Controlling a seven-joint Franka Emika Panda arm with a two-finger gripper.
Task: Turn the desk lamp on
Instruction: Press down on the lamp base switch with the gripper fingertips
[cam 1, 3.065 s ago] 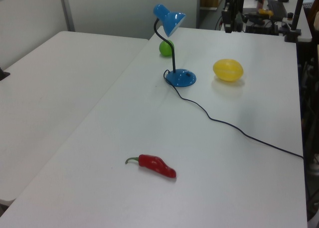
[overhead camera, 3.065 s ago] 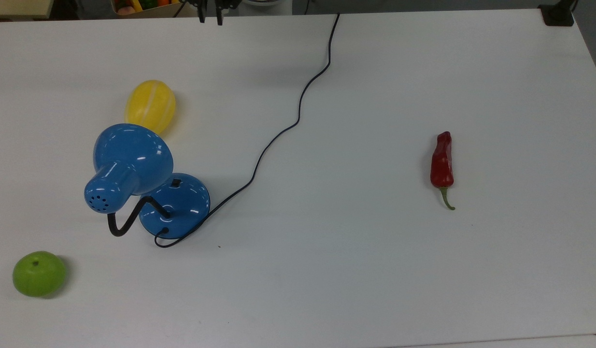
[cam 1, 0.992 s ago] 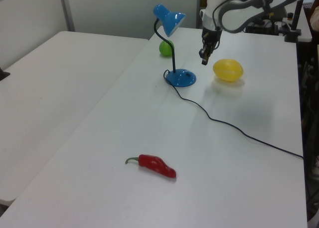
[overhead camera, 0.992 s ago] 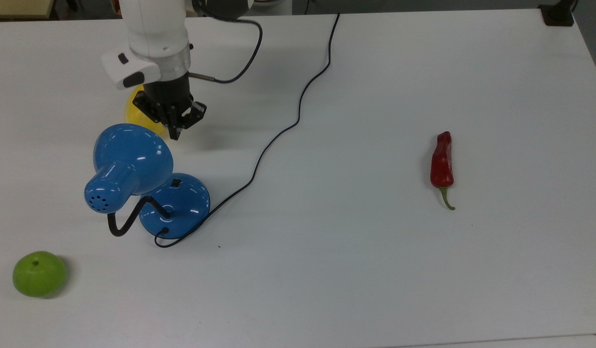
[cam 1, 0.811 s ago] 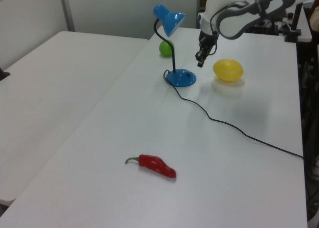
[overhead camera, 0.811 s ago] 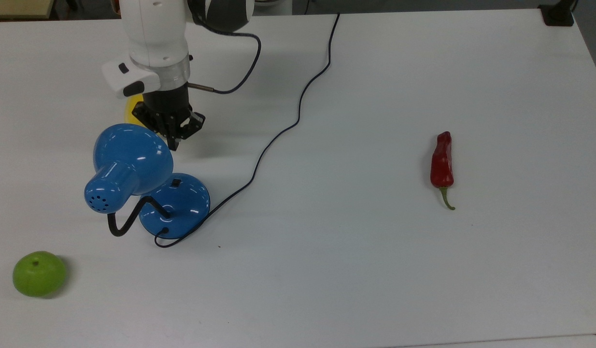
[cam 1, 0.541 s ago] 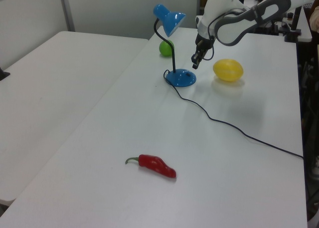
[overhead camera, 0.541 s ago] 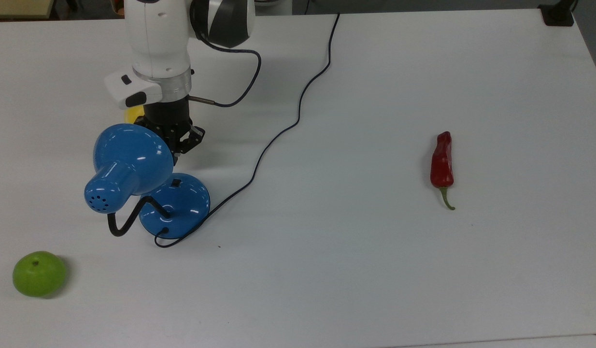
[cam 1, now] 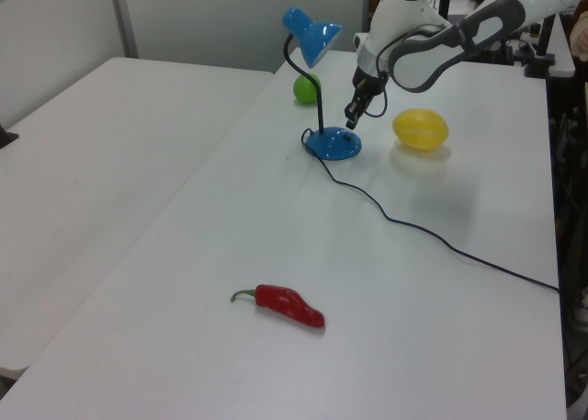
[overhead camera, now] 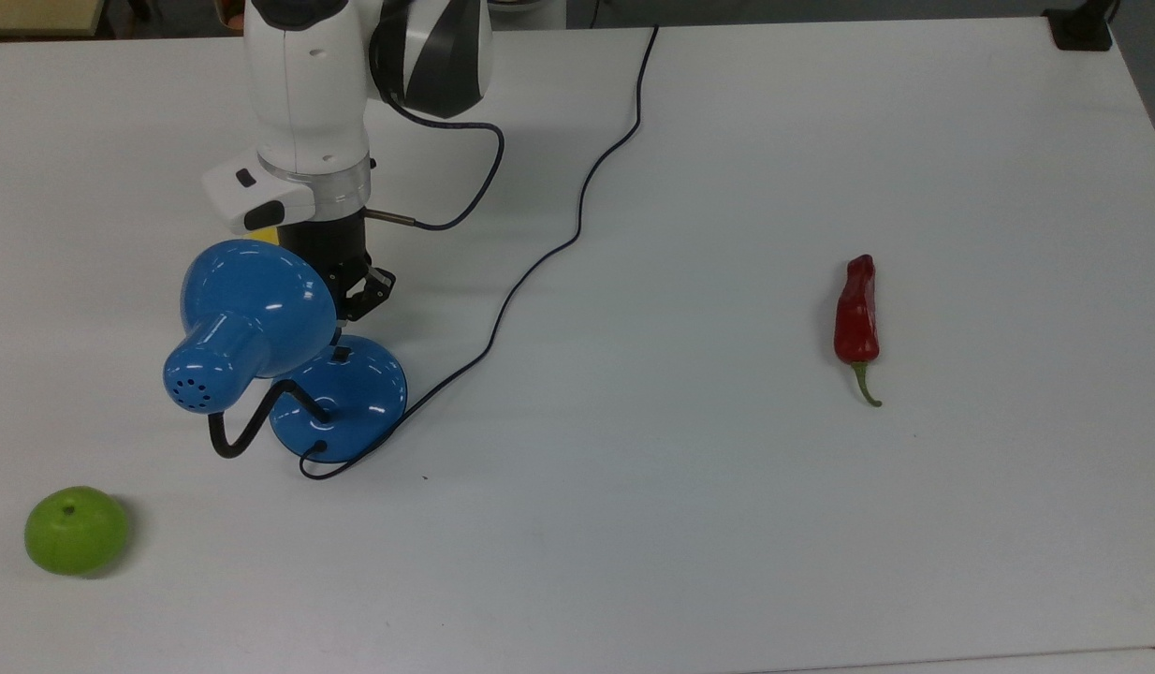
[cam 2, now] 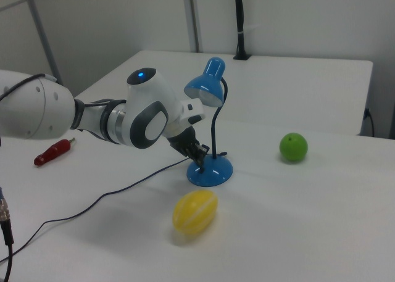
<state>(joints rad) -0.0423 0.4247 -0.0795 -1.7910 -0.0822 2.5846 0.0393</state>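
The gripper [cam 1: 350, 121] hangs just above the round base of the desk lamp [overhead camera: 339, 398], its tip close over the small black switch [overhead camera: 341, 354]; the fingers are together, with nothing between them. The lamp stands toward the top view's left side of the white table [overhead camera: 690, 524], dome shade [overhead camera: 257, 298] bent over on its black gooseneck [overhead camera: 250, 426]. Its cord [overhead camera: 577, 211] snakes off to the table's far edge. A yellow melon [cam 1: 421, 129] sits near the base, a green apple [overhead camera: 75, 530] by the near-left corner, a red chili pepper [overhead camera: 856, 314] well apart toward the top view's right.
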